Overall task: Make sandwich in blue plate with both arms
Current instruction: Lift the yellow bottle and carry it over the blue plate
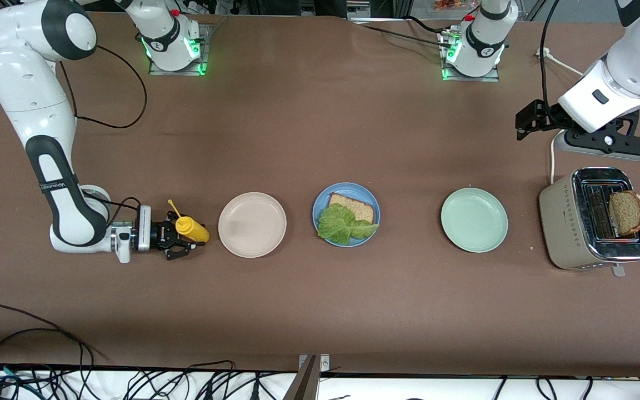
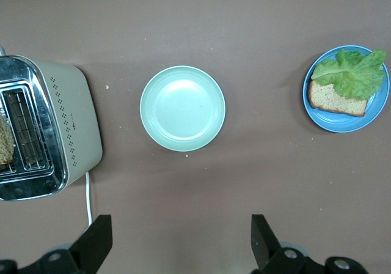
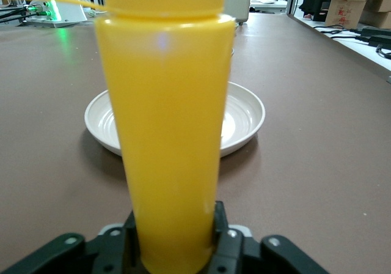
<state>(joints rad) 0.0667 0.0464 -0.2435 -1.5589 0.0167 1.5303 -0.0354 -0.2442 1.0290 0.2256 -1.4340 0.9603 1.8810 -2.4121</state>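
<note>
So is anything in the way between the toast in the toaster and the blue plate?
Yes. The pale green plate lies on the table between the toaster holding the bread slice and the blue plate. It is low, so carrying the slice over it should be easy.

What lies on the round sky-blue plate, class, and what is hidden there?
On the round sky-blue plate lies one brown wholegrain bread slice with a ruffled green lettuce leaf on top of it. The leaf covers much of the slice; whatever lies beneath the leaf cannot be seen.
</note>
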